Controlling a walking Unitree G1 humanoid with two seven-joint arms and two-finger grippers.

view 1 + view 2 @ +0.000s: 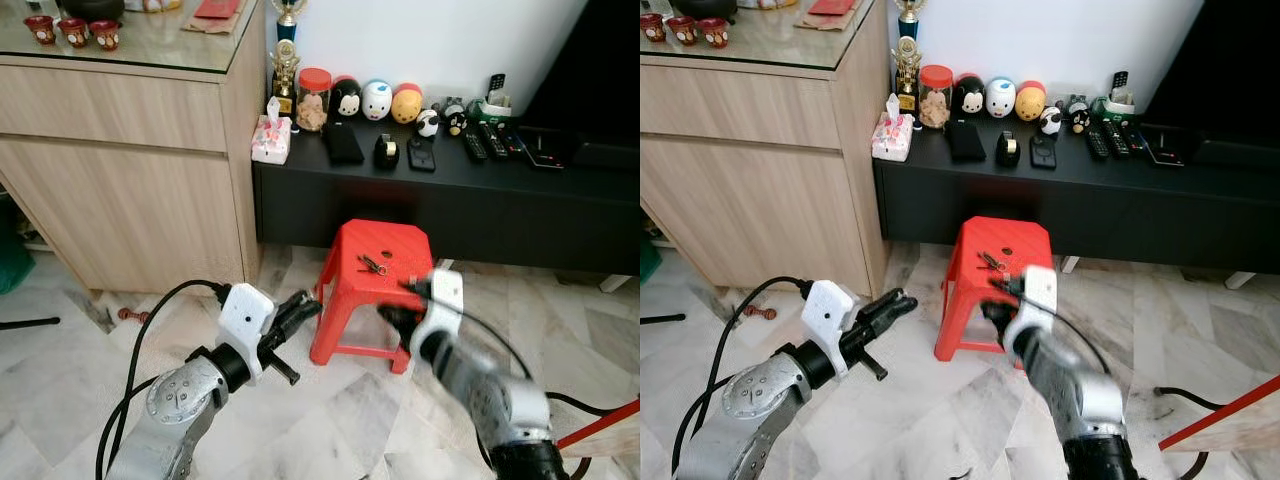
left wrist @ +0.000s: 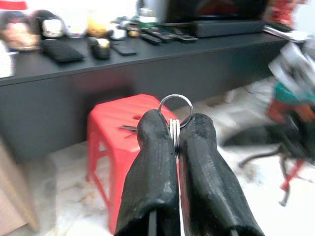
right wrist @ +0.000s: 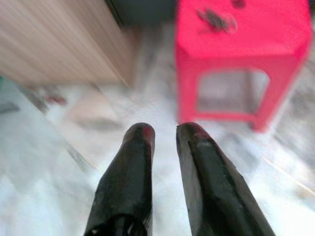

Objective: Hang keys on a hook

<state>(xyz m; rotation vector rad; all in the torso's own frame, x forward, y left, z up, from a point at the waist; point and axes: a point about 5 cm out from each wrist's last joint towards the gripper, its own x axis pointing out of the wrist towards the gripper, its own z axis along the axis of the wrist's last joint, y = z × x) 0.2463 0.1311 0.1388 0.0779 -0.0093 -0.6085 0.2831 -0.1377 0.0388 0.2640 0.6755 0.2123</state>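
Marble floor holds a red stool (image 1: 375, 285); left gripper (image 2: 174, 135) pinches keys (image 2: 174, 118), right gripper (image 3: 165, 135) parted.

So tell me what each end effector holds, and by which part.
Left end effector pinches a key ring by its keys' flat blades; the ring juts beyond the fingertips. Right end effector holds nothing.

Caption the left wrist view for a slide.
Left gripper pinching a key ring, with a red stool and dark console beyond.
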